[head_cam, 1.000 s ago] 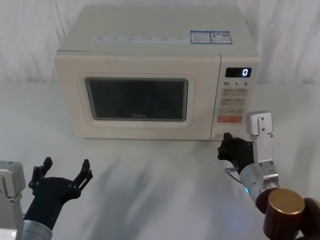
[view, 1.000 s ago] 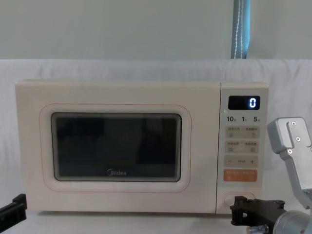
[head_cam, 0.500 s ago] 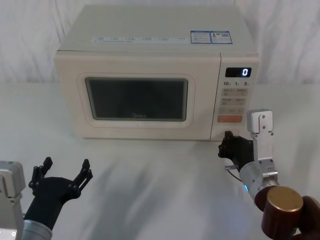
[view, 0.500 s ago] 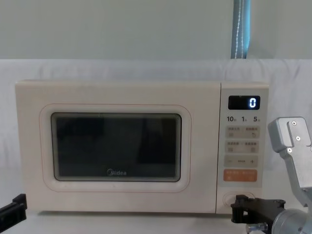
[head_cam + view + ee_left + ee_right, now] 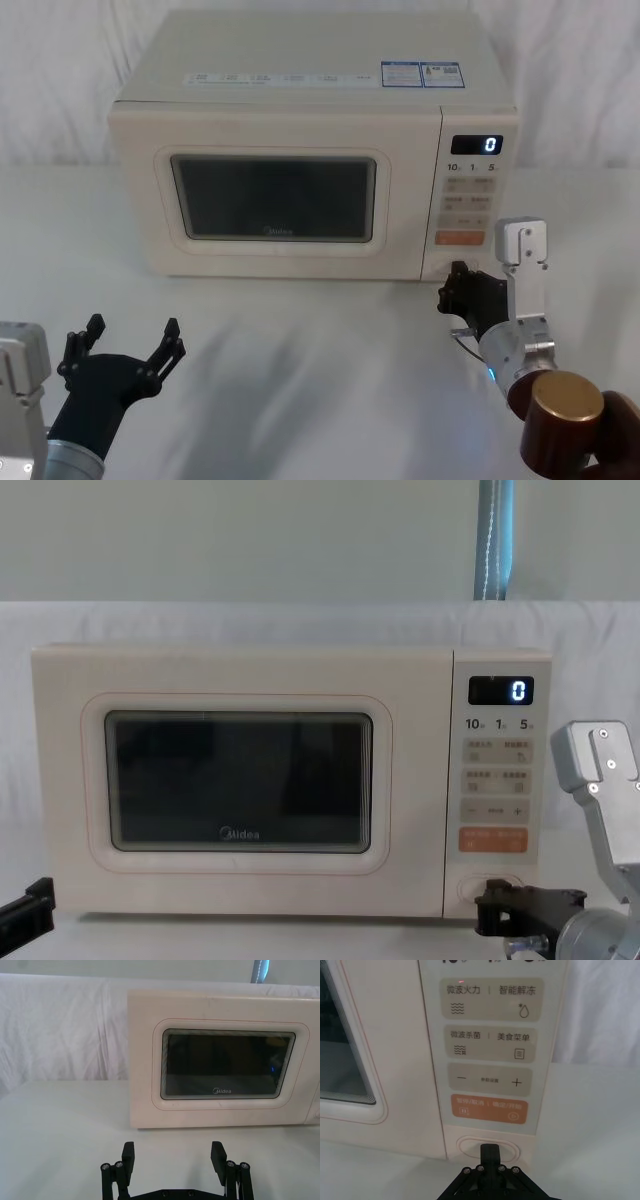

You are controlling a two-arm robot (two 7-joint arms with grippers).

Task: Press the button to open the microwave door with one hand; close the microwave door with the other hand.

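- My right hand (image 5: 489,1152) sits at the microwave's (image 5: 300,70) lower right front corner, its fingers pressed together into one black tip.
- That tip lies over the middle of the button (image 5: 470,1146), the wide cream key at the foot of the control panel; I cannot tell whether it presses in.
- The orange key (image 5: 488,1109) lies directly above the button, and the display (image 5: 501,691) at the panel's top reads "0".
- The microwave door (image 5: 240,780) sits flush with the microwave's front, dark window and Midea logo facing me.
- My left hand (image 5: 173,1160) waits low over the bench (image 5: 330,380), well in front of the microwave's left half, fingers spread wide and holding nothing.
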